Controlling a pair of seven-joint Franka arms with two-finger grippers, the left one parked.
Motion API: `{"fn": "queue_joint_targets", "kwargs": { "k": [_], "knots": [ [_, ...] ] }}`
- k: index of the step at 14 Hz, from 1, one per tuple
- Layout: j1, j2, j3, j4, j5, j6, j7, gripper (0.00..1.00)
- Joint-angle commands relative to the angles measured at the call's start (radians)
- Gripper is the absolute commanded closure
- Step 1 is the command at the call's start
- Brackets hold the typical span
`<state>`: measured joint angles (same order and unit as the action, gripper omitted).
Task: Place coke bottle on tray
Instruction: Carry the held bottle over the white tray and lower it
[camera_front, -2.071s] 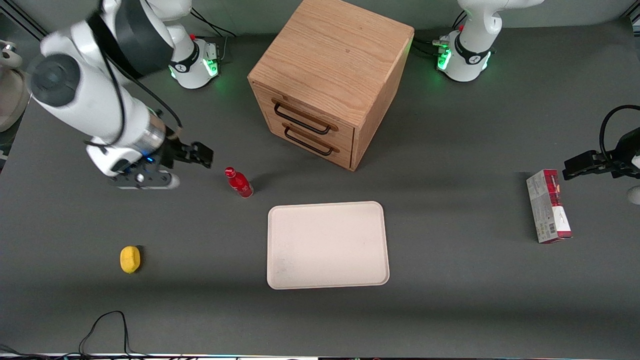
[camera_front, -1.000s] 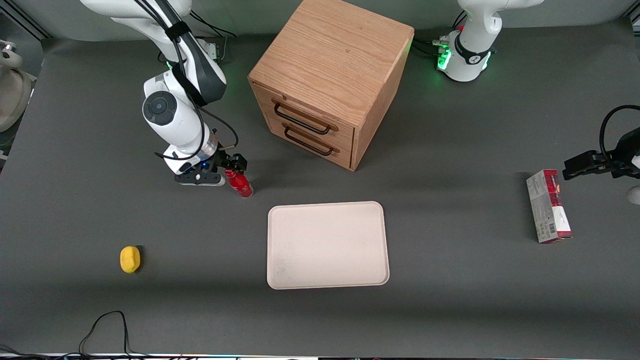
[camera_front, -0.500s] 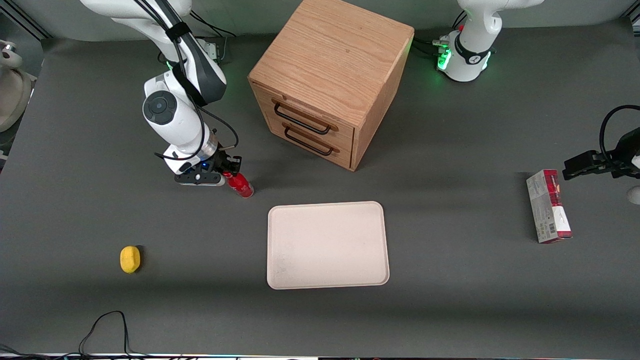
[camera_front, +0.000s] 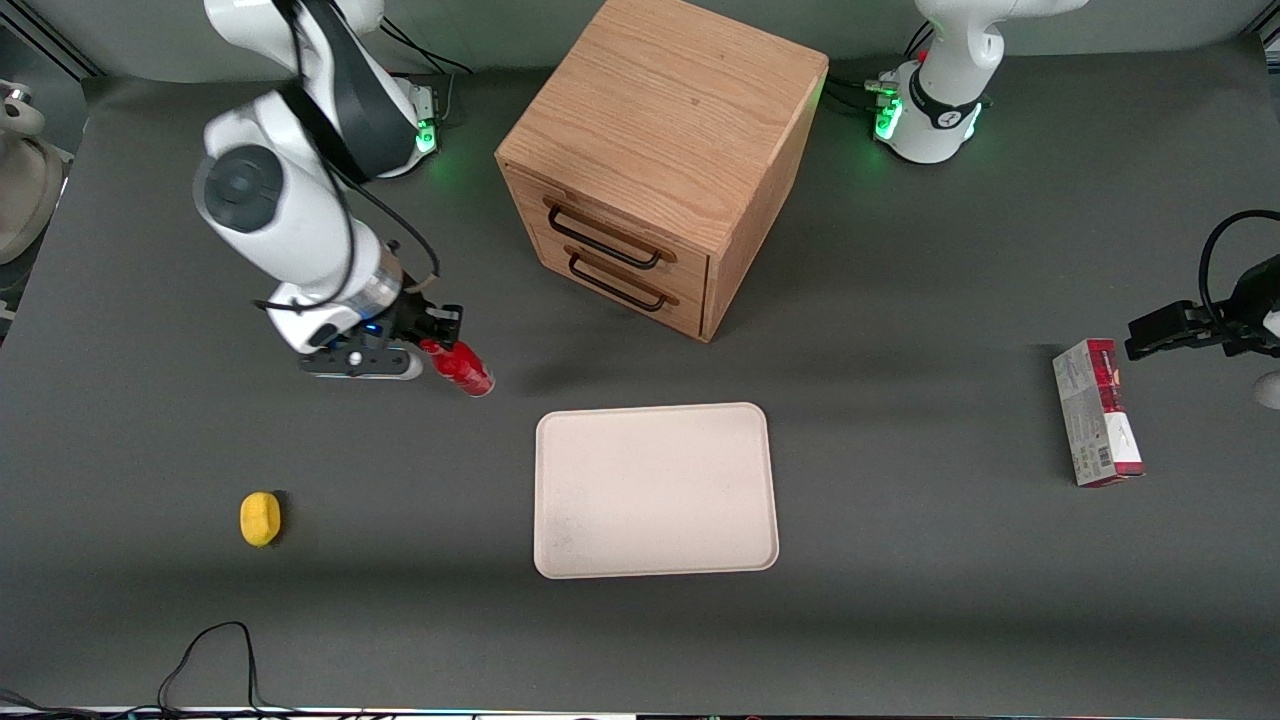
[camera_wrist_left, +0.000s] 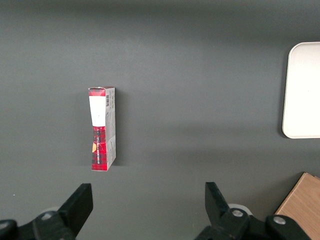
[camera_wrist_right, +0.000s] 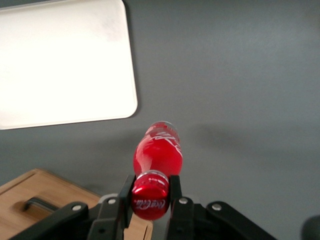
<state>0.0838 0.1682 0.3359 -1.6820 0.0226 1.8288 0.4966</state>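
Note:
The small red coke bottle (camera_front: 462, 368) hangs in my gripper (camera_front: 434, 340), lifted off the table and tilted. In the right wrist view the fingers (camera_wrist_right: 127, 196) press on both sides of its red cap, with the bottle (camera_wrist_right: 157, 155) hanging below my gripper (camera_wrist_right: 150, 196). The cream-white tray (camera_front: 655, 490) lies flat on the dark table, nearer to the front camera than the wooden drawer cabinet and toward the parked arm's end from the bottle. It also shows in the right wrist view (camera_wrist_right: 65, 65) and at the edge of the left wrist view (camera_wrist_left: 303, 90). The tray holds nothing.
A wooden cabinet (camera_front: 655, 150) with two drawers stands farther from the front camera than the tray. A yellow lemon-like object (camera_front: 260, 518) lies toward the working arm's end. A red-and-white carton (camera_front: 1097, 412) lies toward the parked arm's end.
My gripper reached the bottle, shut on its cap and lifted it. The bottle has shifted a little toward the working arm's end and hangs tilted.

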Motion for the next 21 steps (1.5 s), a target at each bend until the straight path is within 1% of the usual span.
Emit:
{"fn": "queue_joint_targets", "kwargs": {
  "k": [1,2,4,6,7,8,11,13,14,15,16,17,19,20,21],
  "knots": [
    [0.001,0.19,0.006,0.385,-0.05,-0.251,0.008,0.98],
    [0.008,0.245,0.026,0.489,-0.091,-0.322,0.007,0.97],
    [0.013,0.353,0.096,0.666,-0.185,-0.374,0.007,0.96],
    [0.017,0.448,0.175,0.751,-0.287,-0.352,0.007,0.96],
    [0.03,0.491,0.207,0.783,-0.34,-0.317,0.005,0.96],
    [0.037,0.531,0.218,0.797,-0.377,-0.277,0.005,0.96],
    [0.051,0.614,0.219,0.797,-0.417,-0.114,-0.001,0.96],
    [0.056,0.668,0.222,0.798,-0.423,-0.031,-0.016,0.96],
    [0.057,0.694,0.221,0.798,-0.431,-0.005,-0.039,0.96],
    [0.062,0.718,0.222,0.798,-0.462,0.015,-0.049,0.96],
    [0.079,0.735,0.224,0.798,-0.481,0.03,-0.049,0.96],
    [0.085,0.746,0.223,0.795,-0.484,0.05,-0.047,0.96],
    [0.096,0.775,0.222,0.794,-0.519,0.066,-0.047,0.96],
    [0.096,0.781,0.222,0.789,-0.533,0.07,-0.047,0.94],
    [0.097,0.783,0.222,0.783,-0.539,0.076,-0.046,0.88]
  ]
}}
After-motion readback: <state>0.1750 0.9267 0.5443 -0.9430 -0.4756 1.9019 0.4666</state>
